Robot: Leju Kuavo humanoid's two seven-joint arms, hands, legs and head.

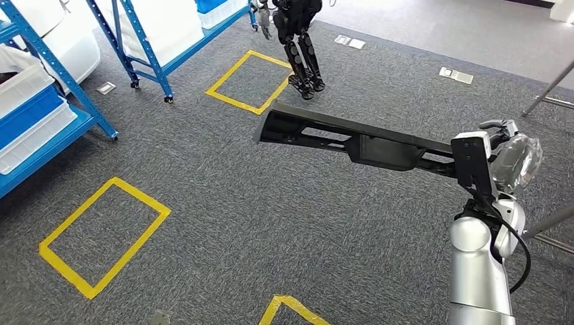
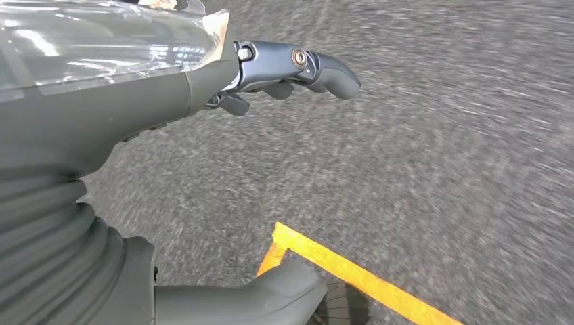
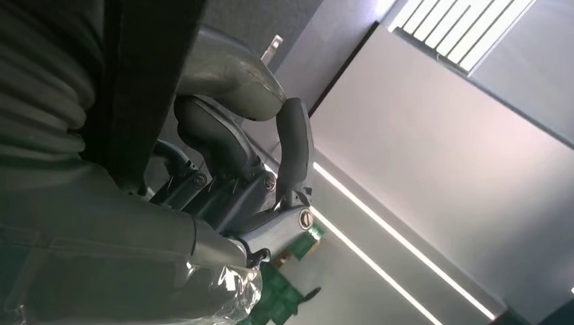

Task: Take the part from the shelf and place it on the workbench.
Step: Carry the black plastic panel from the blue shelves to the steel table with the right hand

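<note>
Here, black part (image 1: 352, 139) in right hand (image 1: 497, 152), jutting leftward above carpet (image 1: 237, 203).

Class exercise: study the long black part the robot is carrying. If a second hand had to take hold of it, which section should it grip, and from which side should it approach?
Probably the solid, thicker middle section of the long black part, approached from below or from the open floor side. The right hand already holds one end, and the free end is slimmer with cut-outs, so the middle likely gives firmer, better-balanced purchase.
</note>
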